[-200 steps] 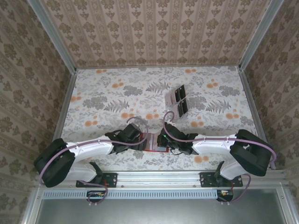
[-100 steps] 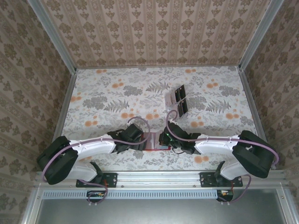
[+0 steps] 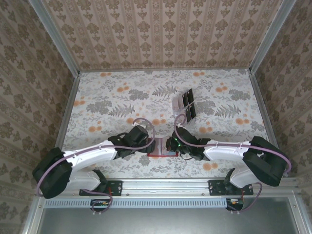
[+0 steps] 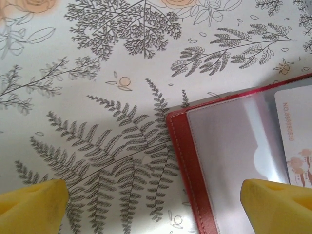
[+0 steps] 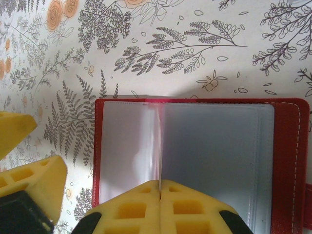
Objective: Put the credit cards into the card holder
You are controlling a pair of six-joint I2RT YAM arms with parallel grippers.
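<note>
As the card holder lay open near the table's near edge, the left gripper stood wide apart over its left side; the right gripper was pressed together at its clear sleeves.

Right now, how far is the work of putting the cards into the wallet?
Done: the red wallet lies open, clear sleeves up. In hand: the right gripper is shut, holding a pale card over them; the left gripper hovers open at the wallet's edge. Left: the dark cards sit in the clear rack, so they and the held one seem yet to go in.
</note>
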